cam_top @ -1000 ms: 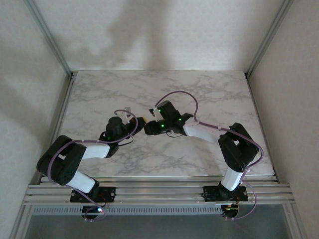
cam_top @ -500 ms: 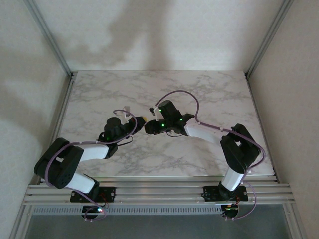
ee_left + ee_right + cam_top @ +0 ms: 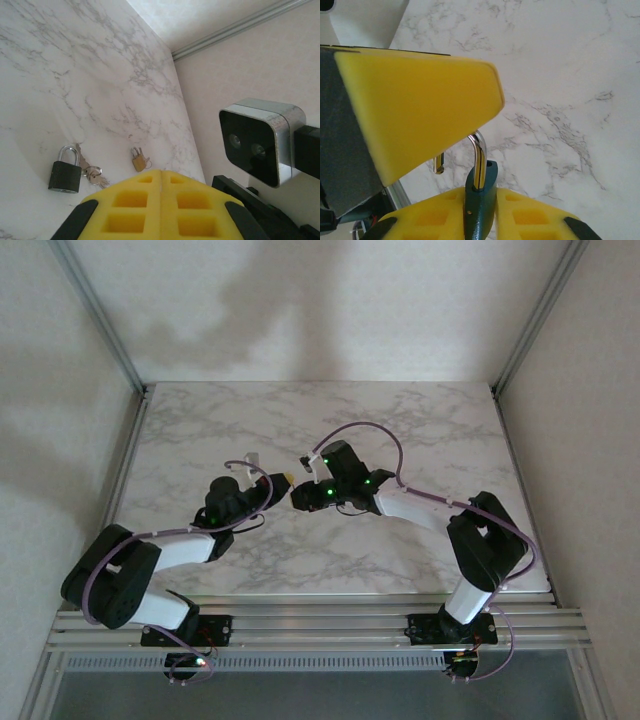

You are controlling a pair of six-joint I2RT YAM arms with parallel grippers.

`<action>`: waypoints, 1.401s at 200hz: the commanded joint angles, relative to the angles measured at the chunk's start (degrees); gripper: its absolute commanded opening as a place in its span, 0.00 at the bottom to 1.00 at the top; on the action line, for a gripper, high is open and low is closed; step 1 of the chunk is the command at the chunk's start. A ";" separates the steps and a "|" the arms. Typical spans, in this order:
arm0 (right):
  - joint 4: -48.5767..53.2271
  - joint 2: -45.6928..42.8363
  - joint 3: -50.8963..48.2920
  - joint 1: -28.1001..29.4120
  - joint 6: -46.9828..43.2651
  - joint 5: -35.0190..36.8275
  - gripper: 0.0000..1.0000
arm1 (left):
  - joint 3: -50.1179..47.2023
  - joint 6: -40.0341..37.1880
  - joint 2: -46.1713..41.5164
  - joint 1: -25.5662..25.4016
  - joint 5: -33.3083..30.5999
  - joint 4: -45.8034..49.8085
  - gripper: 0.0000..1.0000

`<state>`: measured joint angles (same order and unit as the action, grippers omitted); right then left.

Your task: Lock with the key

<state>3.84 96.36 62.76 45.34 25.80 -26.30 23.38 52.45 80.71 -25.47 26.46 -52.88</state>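
The right fingers (image 3: 530, 217) are clamped on a dark padlock (image 3: 481, 192) with its shackle (image 3: 479, 150) open, the left fingers (image 3: 125, 205) pressed together close by, so locking looks not yet done.

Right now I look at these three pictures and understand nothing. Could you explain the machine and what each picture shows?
It is a robot with two arms, the left arm and the right arm, bolted at the near edge of a marble table. One picture comes from a fixed camera above and behind them. The other two come from cameras on the wrists; the yellow shapes at the bottom edge are each gripper's own fingers, and the large one across the right wrist picture is the left gripper's finger. The right gripper is closed on a dark padlock whose shackle stands open. The left gripper is shut; whether it holds anything I cannot tell. On the table lie a black padlock with keys and a small brass padlock.
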 commanded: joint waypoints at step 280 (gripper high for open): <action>-7.84 -11.68 -5.14 -1.02 -3.99 -33.25 0.09 | -7.02 -3.23 -15.28 2.36 5.98 -10.80 0.00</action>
<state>-2.85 87.48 58.70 43.35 22.74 -49.91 16.99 50.96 65.73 -24.60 35.70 -62.06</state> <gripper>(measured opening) 0.095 0.037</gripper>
